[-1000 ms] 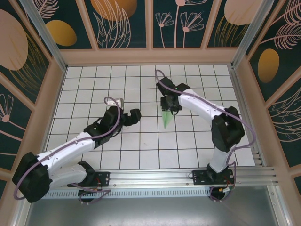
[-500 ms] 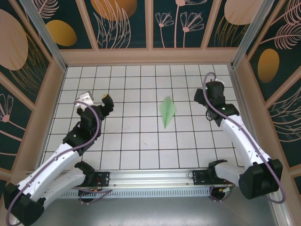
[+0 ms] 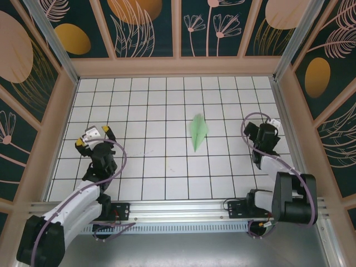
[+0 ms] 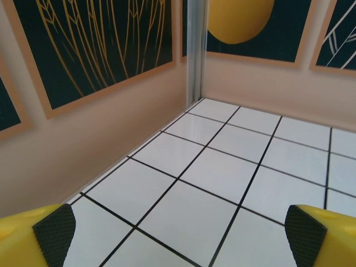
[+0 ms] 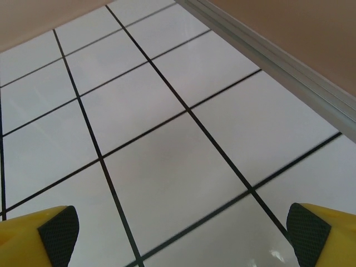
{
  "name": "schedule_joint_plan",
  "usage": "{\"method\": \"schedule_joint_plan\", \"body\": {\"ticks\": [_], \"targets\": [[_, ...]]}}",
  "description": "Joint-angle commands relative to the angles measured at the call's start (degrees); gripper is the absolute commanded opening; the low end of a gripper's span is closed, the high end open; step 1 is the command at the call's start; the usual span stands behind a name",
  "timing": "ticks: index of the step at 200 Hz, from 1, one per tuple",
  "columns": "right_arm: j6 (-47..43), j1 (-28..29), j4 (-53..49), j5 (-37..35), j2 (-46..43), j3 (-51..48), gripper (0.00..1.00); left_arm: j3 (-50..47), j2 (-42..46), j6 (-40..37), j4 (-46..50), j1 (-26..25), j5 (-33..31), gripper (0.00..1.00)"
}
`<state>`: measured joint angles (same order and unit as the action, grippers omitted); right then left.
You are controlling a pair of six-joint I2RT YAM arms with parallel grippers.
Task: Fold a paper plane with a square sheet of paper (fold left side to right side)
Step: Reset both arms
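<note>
The slim pale green paper plane [image 3: 197, 132] lies folded near the middle of the white tiled tabletop [image 3: 156, 167], and the left fingers [image 4: 53, 231] and right fingers [image 5: 58, 231] are wide open, empty and far from it, so the job looks done.

The paper plane [image 3: 198, 131] lies on the table [image 3: 167, 172], well right of the left gripper [image 3: 93, 136], well left of the right gripper [image 5: 183, 228].
</note>
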<state>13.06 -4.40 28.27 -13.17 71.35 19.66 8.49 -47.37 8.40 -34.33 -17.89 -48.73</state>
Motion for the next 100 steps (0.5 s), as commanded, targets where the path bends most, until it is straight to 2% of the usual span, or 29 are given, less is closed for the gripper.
{"method": "schedule_joint_plan", "body": {"ticks": [1,19,28,37,46,62,72,82,89,100], "targets": [[-4.75,0.02,21.64,2.37,3.68,-2.33,0.99,-1.86,-3.54,-3.60,-14.47,2.69,6.25,0.98],[-7.88,0.95,30.96,3.45,7.98,-4.52,0.99,-3.64,-9.00,-4.14,-23.49,4.75,10.35,0.98],[-8.17,1.27,29.64,5.32,8.89,-3.21,0.97,-3.91,-12.50,-4.88,-28.14,5.43,12.07,0.99],[-8.96,1.84,35.21,7.54,11.09,-4.52,0.97,-3.97,-16.67,-5.74,-32.43,5.85,13.54,0.99],[-10.19,3.29,39.54,6.59,13.96,-5.50,0.97,-3.86,-21.18,-6.19,-36.24,6.18,14.19,0.99],[-12.36,4.36,46.08,7.96,16.96,-7.71,0.98,-4.83,-29.91,-8.33,-50.82,6.69,16.63,0.99],[-12.03,4.34,45.69,7.39,16.89,-7.69,0.98,-4.43,-34.29,-10.13,-56.72,6.79,17.61,0.98],[-11.73,3.85,44.66,8.46,16.88,-7.11,0.99,-3.05,-37.94,-9.46,-56.30,7.25,18.18,0.99],[-11.48,3.27,44.61,9.67,16.89,-7.06,0.99,-3.05,-40.42,-10.57,-60.36,7.75,19.59,0.99],[-11.45,3.13,44.50,9.74,16.81,-7.09,0.99,-3.43,-37.87,-8.85,-56.03,8.18,20.89,0.99]]}}
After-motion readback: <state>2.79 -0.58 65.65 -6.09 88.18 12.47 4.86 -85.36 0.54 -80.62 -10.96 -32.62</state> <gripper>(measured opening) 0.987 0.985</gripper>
